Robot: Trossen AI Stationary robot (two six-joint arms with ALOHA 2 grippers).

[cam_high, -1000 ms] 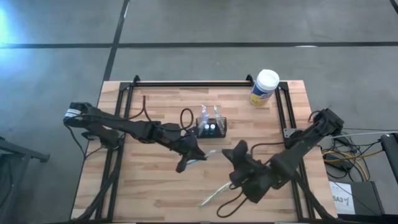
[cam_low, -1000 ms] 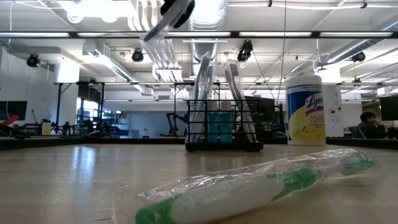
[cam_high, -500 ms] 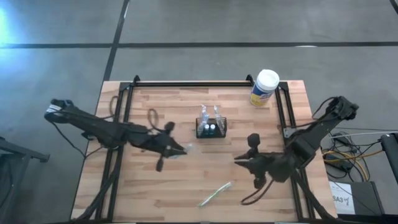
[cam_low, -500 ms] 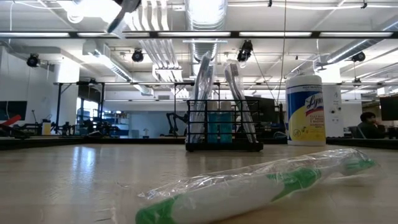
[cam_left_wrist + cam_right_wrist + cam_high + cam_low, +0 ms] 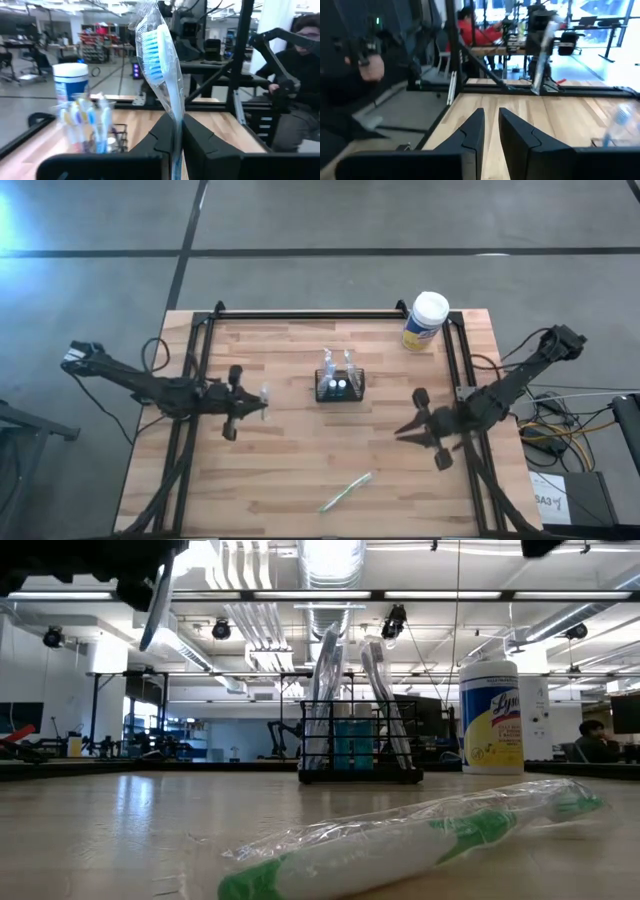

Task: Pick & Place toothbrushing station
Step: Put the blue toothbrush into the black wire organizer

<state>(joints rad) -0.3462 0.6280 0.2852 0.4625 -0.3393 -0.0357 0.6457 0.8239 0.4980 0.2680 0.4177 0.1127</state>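
Note:
The toothbrushing station point(image 5: 340, 385) is a small black slotted holder standing on its base at the table's middle, with several wrapped toothbrushes upright in it; it also shows in the low view point(image 5: 360, 745). My left gripper point(image 5: 255, 402) is left of it, above the table, shut on a clear-wrapped blue toothbrush point(image 5: 157, 55). My right gripper point(image 5: 403, 430) is right of the holder, empty, with a narrow gap between its fingers point(image 5: 491, 125). A wrapped green toothbrush point(image 5: 347, 491) lies flat near the front edge. My left gripper pinches the wrapped blue toothbrush by its handle point(image 5: 176, 117) between its two fingers, which lie level and point toward the table's right. The bristle head point(image 5: 152, 45) sticks out beyond the fingers. The brush is lifted clear of the table, steeply tilted point(image 5: 158, 605).
A white-capped, yellow-labelled round canister point(image 5: 425, 320) stands at the far right corner. Black frame rails run along the table's left, far and right sides. Bare wood lies between the holder and the front edge. People show in the room beyond.
My left gripper has gone toward the table's left edge, away from the holder, keeping the blue toothbrush in its hold. My right gripper has drawn back toward the table's right edge, away from the green toothbrush, which stays lying where it was.

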